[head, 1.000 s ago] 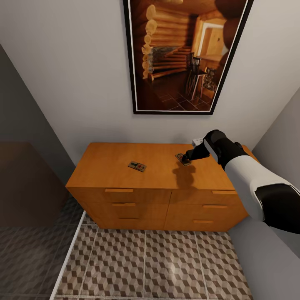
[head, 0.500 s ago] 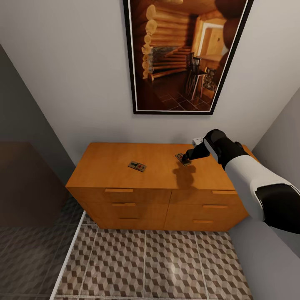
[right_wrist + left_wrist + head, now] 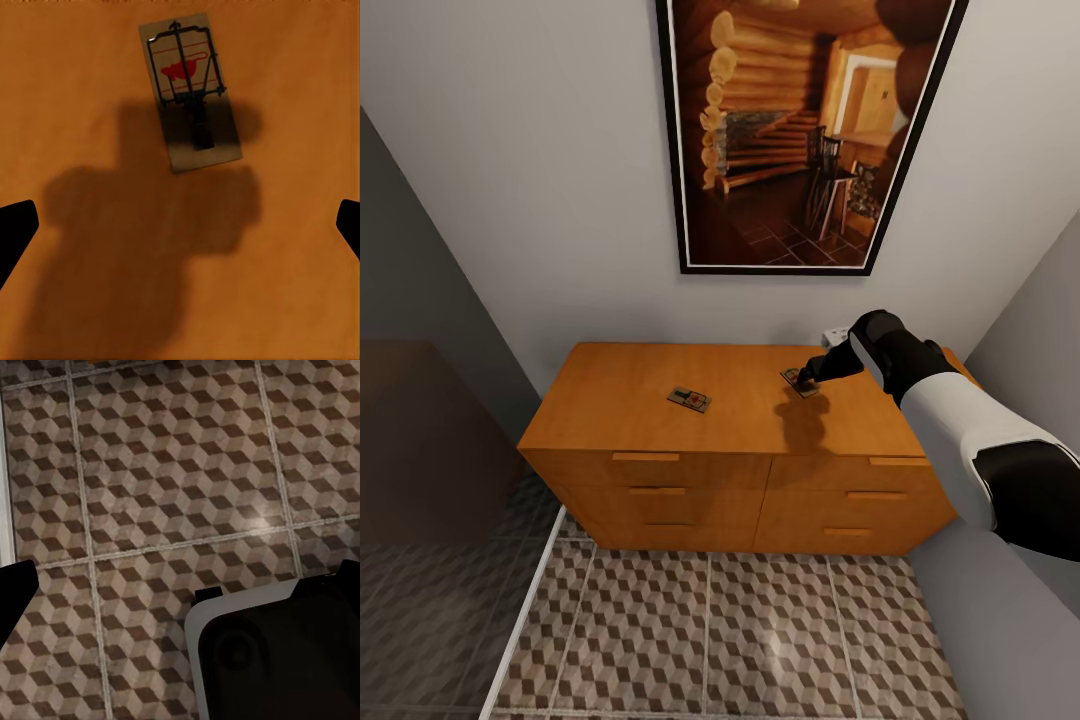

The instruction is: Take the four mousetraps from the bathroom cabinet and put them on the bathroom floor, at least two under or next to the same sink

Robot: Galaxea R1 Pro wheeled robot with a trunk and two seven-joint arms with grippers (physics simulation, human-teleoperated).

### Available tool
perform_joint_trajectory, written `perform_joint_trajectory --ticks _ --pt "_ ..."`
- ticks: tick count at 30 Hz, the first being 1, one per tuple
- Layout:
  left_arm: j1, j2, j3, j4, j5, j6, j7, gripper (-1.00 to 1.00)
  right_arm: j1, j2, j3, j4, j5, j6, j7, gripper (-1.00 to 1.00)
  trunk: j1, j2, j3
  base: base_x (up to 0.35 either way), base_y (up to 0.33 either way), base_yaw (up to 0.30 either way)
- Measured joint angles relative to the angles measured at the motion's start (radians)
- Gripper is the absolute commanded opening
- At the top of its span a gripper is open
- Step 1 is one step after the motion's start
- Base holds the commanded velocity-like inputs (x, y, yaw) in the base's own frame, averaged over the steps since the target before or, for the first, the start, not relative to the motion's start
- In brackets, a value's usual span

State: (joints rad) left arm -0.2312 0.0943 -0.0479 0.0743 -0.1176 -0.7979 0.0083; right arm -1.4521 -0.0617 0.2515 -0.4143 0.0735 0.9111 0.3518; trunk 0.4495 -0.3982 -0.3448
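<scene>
The bathroom floor (image 3: 710, 640) fills the near ground: square tiles printed with brown, beige and white cubes, split by pale grout lines. To the left a pale strip edges it against darker flooring. The left wrist view looks straight down at these same tiles (image 3: 165, 480), with dark finger tips at two edges of the frame and nothing between them, so the left gripper (image 3: 180, 585) stands wide open and empty.

Beyond the tiles stands the cabinet (image 3: 750, 500), low, wide and orange-brown, its drawer fronts fitted with wooden bar handles. It sits against a pale wall that carries a large dark-framed picture (image 3: 800, 130) of a log-cabin interior.

The right arm (image 3: 960, 430), white with black joints, reaches forward over the right part of the cabinet top, its forearm angled down and its black wrist bent so the right gripper (image 3: 807, 378) points at the wood. One mousetrap (image 3: 798, 382) lies flat directly below the fingertips, partly in the gripper's shadow. In the right wrist view this trap (image 3: 190, 90) shows its wire frame and a red mark, and the finger tips sit far apart at the frame's edges, clear of it: the gripper is spread wide and holds nothing. A second mousetrap (image 3: 688, 399) lies well to the gripper's left, near the middle of the top.
</scene>
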Motion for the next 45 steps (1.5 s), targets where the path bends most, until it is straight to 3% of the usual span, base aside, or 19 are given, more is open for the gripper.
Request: perform_joint_trajectory --ticks 26,45 --pt "0.000 -0.001 0.000 0.000 0.000 0.000 0.000 1.00 0.000 0.000 0.000 0.003 -0.001 -0.003 -0.001 1.00 0.000 0.000 0.000 0.110 0.000 0.000" --pt "0.000 0.000 0.000 0.000 0.000 0.000 0.000 1.00 0.000 0.000 0.000 0.009 -0.003 -0.022 0.005 1.00 0.000 0.000 0.000 0.017 0.000 0.000"
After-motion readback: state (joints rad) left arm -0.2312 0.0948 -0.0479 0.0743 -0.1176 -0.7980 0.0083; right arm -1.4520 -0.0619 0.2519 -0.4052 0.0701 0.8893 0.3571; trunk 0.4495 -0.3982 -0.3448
